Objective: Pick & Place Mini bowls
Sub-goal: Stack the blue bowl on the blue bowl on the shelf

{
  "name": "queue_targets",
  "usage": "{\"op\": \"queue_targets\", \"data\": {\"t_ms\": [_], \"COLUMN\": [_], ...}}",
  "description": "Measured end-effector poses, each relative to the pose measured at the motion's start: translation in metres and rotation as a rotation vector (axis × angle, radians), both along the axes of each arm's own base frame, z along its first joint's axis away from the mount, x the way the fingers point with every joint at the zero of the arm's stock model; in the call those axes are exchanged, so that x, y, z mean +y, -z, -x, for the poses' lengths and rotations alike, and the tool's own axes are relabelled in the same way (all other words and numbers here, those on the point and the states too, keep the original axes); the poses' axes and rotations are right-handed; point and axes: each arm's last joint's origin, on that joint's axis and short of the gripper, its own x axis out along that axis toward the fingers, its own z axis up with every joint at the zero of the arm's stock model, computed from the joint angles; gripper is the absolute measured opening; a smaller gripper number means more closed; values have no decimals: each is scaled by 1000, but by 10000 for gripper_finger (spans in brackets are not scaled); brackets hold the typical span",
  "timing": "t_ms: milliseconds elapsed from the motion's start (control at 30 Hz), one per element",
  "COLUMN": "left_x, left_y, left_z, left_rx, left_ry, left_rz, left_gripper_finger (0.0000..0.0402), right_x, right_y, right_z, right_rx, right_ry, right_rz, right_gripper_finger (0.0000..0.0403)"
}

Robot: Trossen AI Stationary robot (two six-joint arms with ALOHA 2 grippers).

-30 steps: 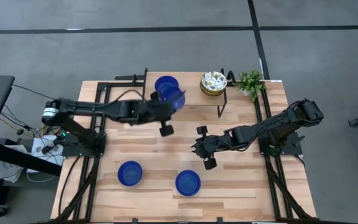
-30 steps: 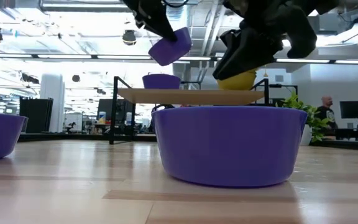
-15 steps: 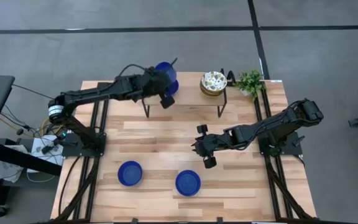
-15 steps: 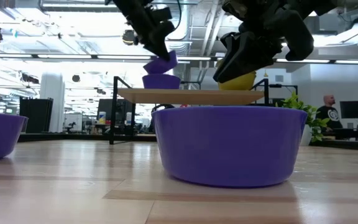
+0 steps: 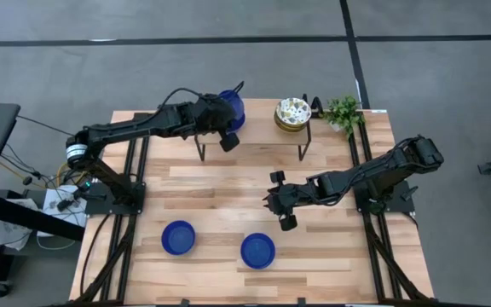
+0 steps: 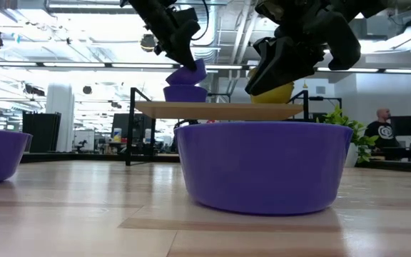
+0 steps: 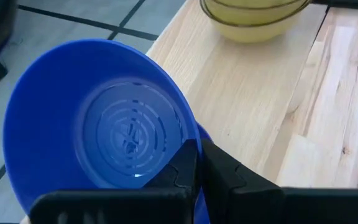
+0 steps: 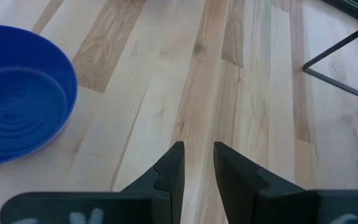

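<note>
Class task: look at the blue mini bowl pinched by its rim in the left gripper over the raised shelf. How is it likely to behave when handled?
The blue mini bowl looks glossy, so it could slip in the left gripper, shut on one rim. It probably stays rigid, holding its shape while tilted. It seems light, hanging from that single pinch.

open tabletop mid-table, raised shelf blocking rear edge

On the wooden worktop, the left claw sits at the blue mini bowl on the raised shelf, near the patterned bowl stack and plant. The right claw hovers mid-worktop. Two blue bowls lie near the front edge.
</note>
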Motion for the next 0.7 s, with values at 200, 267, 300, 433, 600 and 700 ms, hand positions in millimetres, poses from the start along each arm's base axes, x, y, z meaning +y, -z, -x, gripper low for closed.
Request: {"op": "queue_targets", "data": {"t_ms": [200, 267, 300, 433, 600, 700], "left_x": [0, 0, 0, 0, -1, 0], "left_y": [2, 2, 2, 2, 3, 3], "left_z": [1, 1, 1, 1, 2, 2], "left_rx": [19, 24, 21, 15, 17, 22], "left_ry": [0, -1, -4, -13, -14, -15], "left_rz": [6, 9, 13, 28, 32, 34], "left_gripper_finger": [14, 16, 18, 32, 57, 75], "right_x": [0, 0, 0, 0, 0, 0], "right_y": [0, 0, 0, 0, 0, 0], "right_z": [0, 0, 0, 0, 0, 0], "right_rx": [0, 0, 0, 1, 1, 1], "right_ry": [0, 0, 0, 0, 0, 0], "right_rz": [0, 0, 0, 0, 0, 0], "right_gripper_finger": [77, 77, 77, 77, 77, 77]}}
